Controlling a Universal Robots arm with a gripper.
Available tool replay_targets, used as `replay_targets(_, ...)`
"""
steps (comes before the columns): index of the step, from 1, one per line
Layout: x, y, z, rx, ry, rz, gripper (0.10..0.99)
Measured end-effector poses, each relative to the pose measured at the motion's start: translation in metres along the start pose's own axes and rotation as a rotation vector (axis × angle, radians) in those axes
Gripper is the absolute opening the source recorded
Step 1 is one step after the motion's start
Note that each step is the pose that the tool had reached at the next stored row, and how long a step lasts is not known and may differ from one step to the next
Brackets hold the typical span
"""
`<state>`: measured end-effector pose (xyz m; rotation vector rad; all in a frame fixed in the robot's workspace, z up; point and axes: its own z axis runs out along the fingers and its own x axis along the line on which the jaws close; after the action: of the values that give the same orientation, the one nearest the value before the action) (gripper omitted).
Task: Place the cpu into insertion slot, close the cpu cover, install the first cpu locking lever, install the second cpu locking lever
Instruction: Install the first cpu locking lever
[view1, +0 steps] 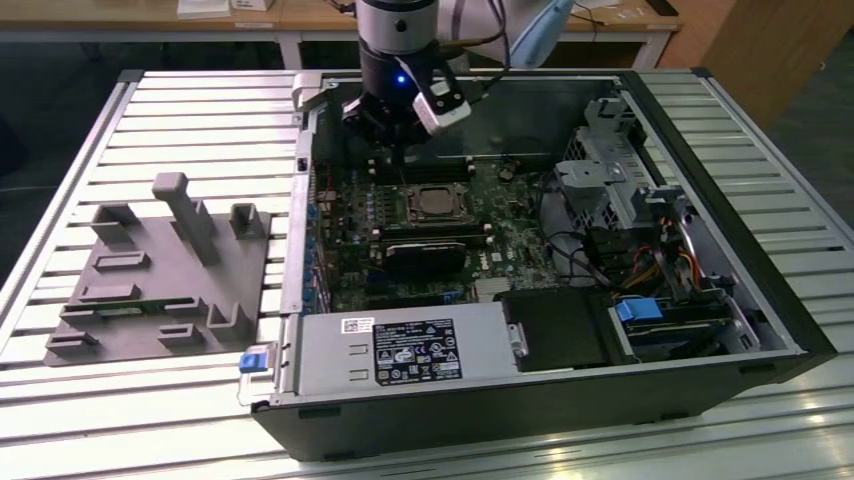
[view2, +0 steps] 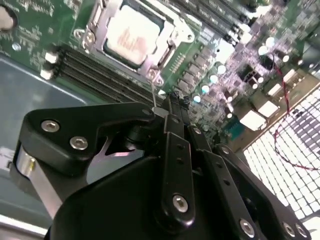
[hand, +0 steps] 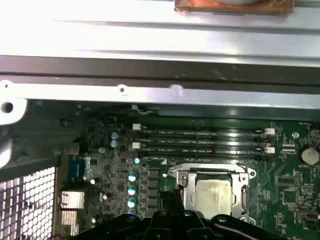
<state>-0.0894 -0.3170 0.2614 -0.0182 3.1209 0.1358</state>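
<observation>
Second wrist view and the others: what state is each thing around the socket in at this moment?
cpu: seated flat in its socket.
cpu cover: down flat, framing the chip.
locking lever: standing up off the board, its end at the gripper.
gripper: low beside the socket, at the lever's end.
computer case: lying on its side, side panel off, board exposed.

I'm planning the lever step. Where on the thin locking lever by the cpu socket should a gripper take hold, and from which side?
Probably its free end: the locking lever is a thin wire rod standing off the corner of the cpu cover, so that end is clear of the board. Come from above, closing across the rod.
</observation>
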Motion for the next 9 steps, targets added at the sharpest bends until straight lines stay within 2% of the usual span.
replay_targets(2,0.0065,0.0001,0.0001,-0.001,-0.0098,-0.001,0.114)
replay_targets(4,0.01,0.0001,0.0003,-0.001,-0.0138,-0.001,0.114)
replay_targets(9,0.0129,0.0015,0.0027,-0.001,-0.0149,-0.001,0.114)
